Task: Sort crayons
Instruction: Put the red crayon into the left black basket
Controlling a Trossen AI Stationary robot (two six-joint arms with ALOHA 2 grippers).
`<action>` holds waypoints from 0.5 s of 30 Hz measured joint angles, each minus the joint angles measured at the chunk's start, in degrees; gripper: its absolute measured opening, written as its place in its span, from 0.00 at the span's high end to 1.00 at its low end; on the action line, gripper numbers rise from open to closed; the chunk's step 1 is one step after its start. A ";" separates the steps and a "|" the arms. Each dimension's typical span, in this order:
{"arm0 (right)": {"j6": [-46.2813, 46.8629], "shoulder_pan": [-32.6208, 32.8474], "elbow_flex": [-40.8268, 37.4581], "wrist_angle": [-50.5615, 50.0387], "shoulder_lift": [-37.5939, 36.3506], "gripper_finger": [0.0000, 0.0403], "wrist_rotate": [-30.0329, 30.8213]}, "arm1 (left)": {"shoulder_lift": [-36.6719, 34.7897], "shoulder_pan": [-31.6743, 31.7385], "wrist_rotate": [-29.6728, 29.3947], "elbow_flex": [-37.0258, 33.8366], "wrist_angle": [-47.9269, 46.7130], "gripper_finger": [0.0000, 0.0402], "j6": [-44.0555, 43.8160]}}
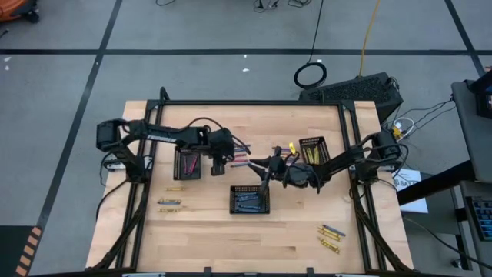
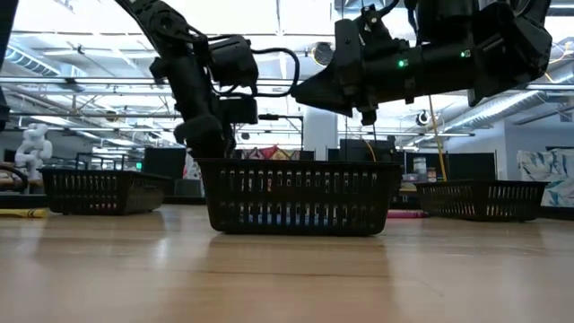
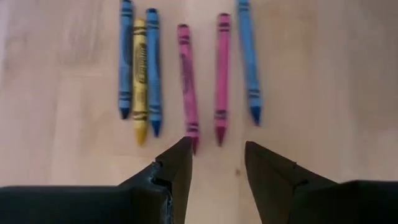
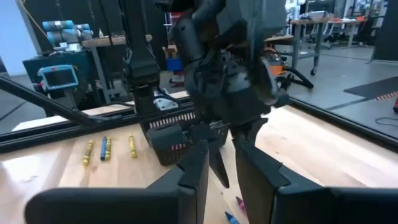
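Note:
Several crayons lie side by side on the wood in the left wrist view: blue (image 3: pixel 126 56), yellow (image 3: pixel 141 74), blue (image 3: pixel 153 68), pink (image 3: pixel 188 81), pink (image 3: pixel 222 74) and blue (image 3: pixel 249 62). From overhead they form a small cluster (image 1: pixel 240 154) at the table's middle. My left gripper (image 3: pixel 217 146) (image 1: pixel 221 165) hangs open just above the two pink crayons' near tips, pointing steeply down and touching nothing. My right gripper (image 4: pixel 221 146) (image 1: pixel 257 164) stands level beside it, facing the left arm. Its fingers are a narrow gap apart with nothing between them.
There are three black mesh trays: one (image 1: pixel 187 163) holding pink crayons, one (image 1: pixel 250 200) holding blue crayons toward the near side, and one (image 1: pixel 311 150) holding yellow crayons. More loose crayons lie near the left edge (image 1: pixel 171 201) and at the near right (image 1: pixel 330 237).

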 joint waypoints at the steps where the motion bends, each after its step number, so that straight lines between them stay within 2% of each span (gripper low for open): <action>1: 0.00 0.00 -0.02 -0.18 0.06 0.84 0.00 | 0.44 0.02 -0.87 0.02 0.68 0.63 0.07; 6: 0.17 -0.02 -0.02 -0.58 0.07 0.84 -0.01 | 1.52 0.07 -1.96 0.02 1.88 0.66 0.15; 15: 0.41 -0.02 -0.02 -0.49 0.07 0.84 -0.02 | 1.75 0.05 -3.76 0.02 4.92 0.81 0.18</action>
